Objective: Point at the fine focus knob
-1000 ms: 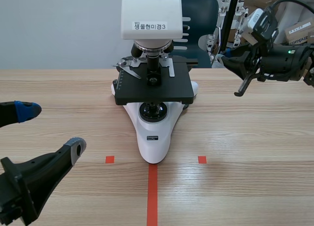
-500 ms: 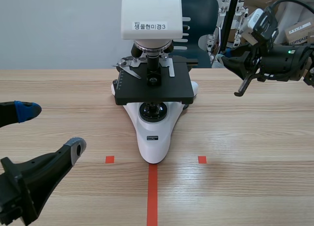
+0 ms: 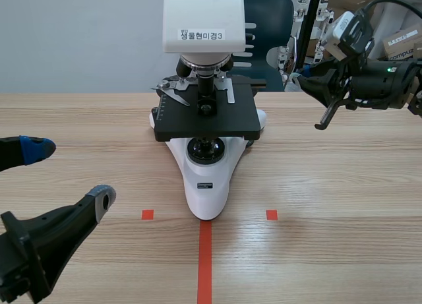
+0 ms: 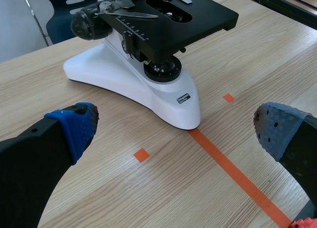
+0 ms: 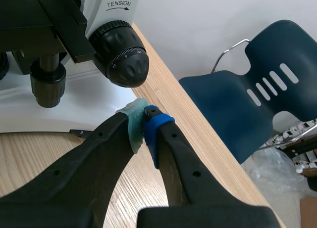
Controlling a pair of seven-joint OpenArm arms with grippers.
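The microscope (image 3: pixel 210 185) has a white body and base, a black stage (image 3: pixel 206 122) with white scale marks, and a white label (image 3: pixel 202 35) printed in black. Its fine focus knob (image 5: pixel 131 68) is black, and the wider black dial (image 5: pixel 111 40) around it is ringed with fine white ticks. The table (image 3: pixel 343 185) is pale wood grain, marked with 1 orange-red tape line (image 3: pixel 205 264) and 2 orange-red squares (image 3: pixel 148 214). The left gripper (image 3: pixel 69 173) is black, its pads (image 4: pixel 74 124) 1 bright blue and 1 dotted grey-blue. The right gripper (image 5: pixel 144 120) is black, with 1 pale green tip and 1 blue. The chair (image 5: pixel 267 74) beyond the table's far edge is dark blue.
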